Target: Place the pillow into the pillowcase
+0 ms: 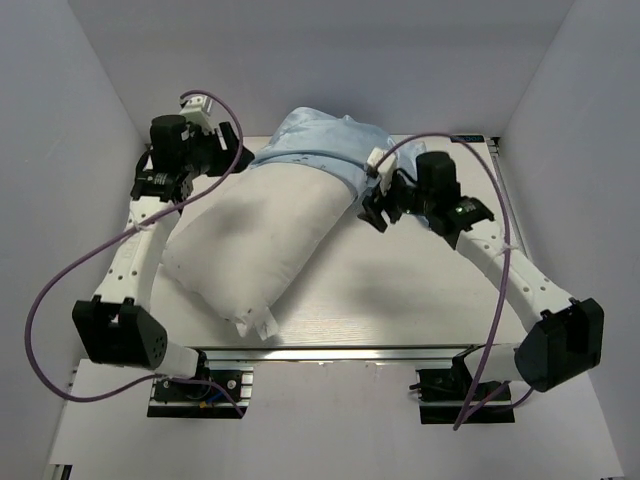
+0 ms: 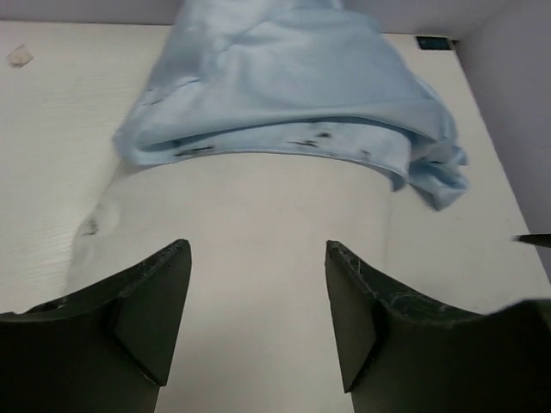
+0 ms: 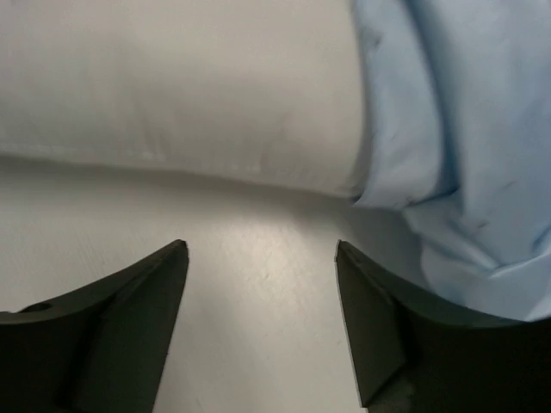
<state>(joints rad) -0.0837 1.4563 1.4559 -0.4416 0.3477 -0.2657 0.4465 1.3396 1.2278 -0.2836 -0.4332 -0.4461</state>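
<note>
bench [image 1: 400, 300]: pale surface directly beneath the right end effector; carries both task items.
pillow [image 1: 255, 250]: white and plump, lying on a slant. Most of its length is uncovered and runs nearward from both end effectors, with the tag [image 1: 266, 322] at its nearest corner.
left end effector [image 2: 258, 249]: jaws wide apart, nothing held. It hangs over the pillow's left flank, with the hem [image 2: 275, 142] just ahead of its fingertips.
right end effector [image 3: 263, 249]: jaws wide apart, nothing held. It hangs over bare bench, with the pillow's side ahead of it and blue folds ahead and to one side.
pillowcase [image 1: 320, 140]: light blue, bunched over the pillow's far end only, beyond and between the two end effectors.
progress, judged: only the far end is inserted; the greater part is not yet covered.
risk, grip: the hem is rucked in layers. Closing on pillow fabric along with the hem would drag the pillow instead of sliding the case.
risk, uneven pull: one side leading would twist the case or slip it off a corner.
risk, no hold: with neither end effector gripping, the loose fabric may creep back.
</note>
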